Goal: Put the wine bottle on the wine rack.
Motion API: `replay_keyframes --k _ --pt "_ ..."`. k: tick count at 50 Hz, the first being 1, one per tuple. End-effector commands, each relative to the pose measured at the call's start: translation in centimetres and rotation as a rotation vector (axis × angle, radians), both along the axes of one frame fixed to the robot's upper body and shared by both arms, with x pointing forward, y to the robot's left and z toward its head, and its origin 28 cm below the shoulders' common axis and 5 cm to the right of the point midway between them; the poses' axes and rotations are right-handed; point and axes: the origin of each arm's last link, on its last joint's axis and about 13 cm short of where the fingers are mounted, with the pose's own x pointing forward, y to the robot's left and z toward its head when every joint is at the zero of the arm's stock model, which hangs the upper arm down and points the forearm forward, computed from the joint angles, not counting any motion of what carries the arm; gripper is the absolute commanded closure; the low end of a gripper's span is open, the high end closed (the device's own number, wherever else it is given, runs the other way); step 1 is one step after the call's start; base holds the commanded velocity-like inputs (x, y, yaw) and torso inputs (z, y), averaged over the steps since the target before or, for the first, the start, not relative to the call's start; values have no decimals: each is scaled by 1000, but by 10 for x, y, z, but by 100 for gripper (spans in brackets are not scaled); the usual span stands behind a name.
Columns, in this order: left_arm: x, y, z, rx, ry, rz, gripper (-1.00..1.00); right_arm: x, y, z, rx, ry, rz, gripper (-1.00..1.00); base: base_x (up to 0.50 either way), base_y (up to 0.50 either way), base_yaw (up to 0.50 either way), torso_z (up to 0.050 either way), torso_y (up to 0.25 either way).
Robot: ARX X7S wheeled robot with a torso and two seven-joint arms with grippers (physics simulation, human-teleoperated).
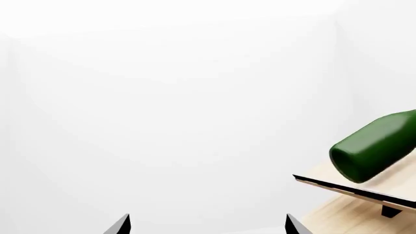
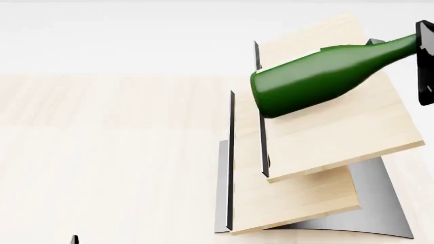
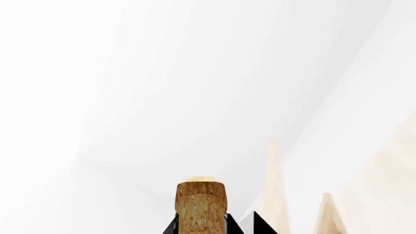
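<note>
In the head view the wine bottle (image 2: 318,79) lies almost flat over the upper board of the wine rack (image 2: 318,147). Its wide base points to the left, toward the dark metal edge of that board, and its neck goes up to the right. It cannot be told whether the glass touches the board or hangs just above it. At the right border of this view the right gripper (image 2: 424,61) is clamped on the neck of the bottle. In the right wrist view the tan cork (image 3: 200,204) stands between the two black fingertips (image 3: 235,225), which press close on both sides of it.

The rack stands on a light wooden table (image 2: 101,152), with its lower board nearer and its curved grey base under both boards.

The left gripper (image 1: 206,225) is released: in the left wrist view its two black tips stand wide apart with nothing between them. In that view the base of the bottle (image 1: 373,146) lies over the board edge of the rack (image 1: 354,190), off to one side of the gripper.
</note>
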Motion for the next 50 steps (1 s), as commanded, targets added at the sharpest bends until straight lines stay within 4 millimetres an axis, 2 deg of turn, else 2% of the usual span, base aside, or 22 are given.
replay_keyframes --k 1,38,39,50 --pt "0 0 0 -1 1 -1 -100 1 -3 -2 12 -35 -4 100 0 0 0 0 0" --pt "0 -1 -1 3 3 -3 -100 2 -1 -13 15 -34 17 100 0 0 0 0 0" --pt "0 -1 0 2 2 -3 -100 1 -1 -13 9 -42 23 -100 0 0 3 0 0" --pt "0 -1 0 2 2 -2 -100 -2 2 -9 -9 -64 41 -100 0 0 0 0 0"
